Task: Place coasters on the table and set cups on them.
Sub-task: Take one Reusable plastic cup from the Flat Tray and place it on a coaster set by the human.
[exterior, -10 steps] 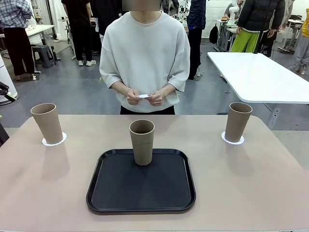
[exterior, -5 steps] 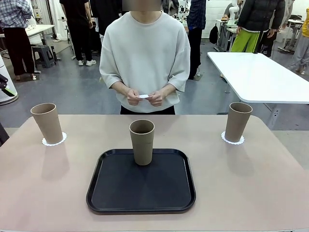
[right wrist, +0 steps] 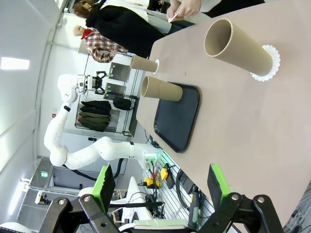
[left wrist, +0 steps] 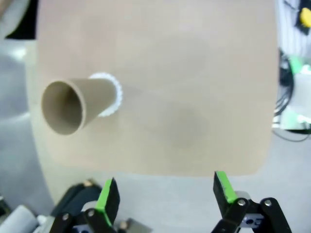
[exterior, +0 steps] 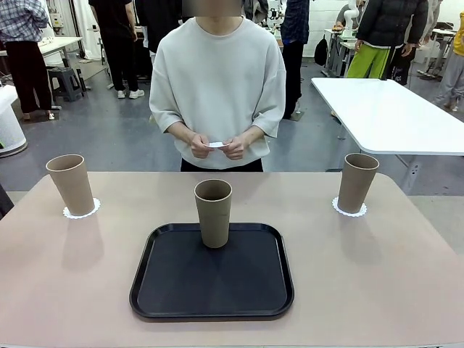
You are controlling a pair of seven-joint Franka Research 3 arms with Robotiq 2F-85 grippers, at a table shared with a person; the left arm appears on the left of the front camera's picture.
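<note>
On the table point(exterior: 377, 275) at left, the left cup point(exterior: 71, 184) stands on the left coaster point(exterior: 81, 212). The middle cup point(exterior: 213, 212) stands on the black tray point(exterior: 212, 290); behind it, the person's hands point(exterior: 233, 148) pinch the third coaster point(exterior: 215, 143). The right cup point(exterior: 357, 183) stands on the right coaster point(exterior: 349, 209). Both the left gripper point(left wrist: 165, 187) and the right gripper point(right wrist: 161, 182) have fingers spread, empty.

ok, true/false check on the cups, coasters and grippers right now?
1. The left cup stands on the left coaster. True.
2. The middle cup stands on a coaster. False: it stands on the black tray.
3. The right gripper is shut on a cup. False: it is open and empty.
4. The person holds a small white piece. True.
5. The right cup lies tipped over. False: it stands upright on the right coaster.
6. The left gripper is open. True.
</note>
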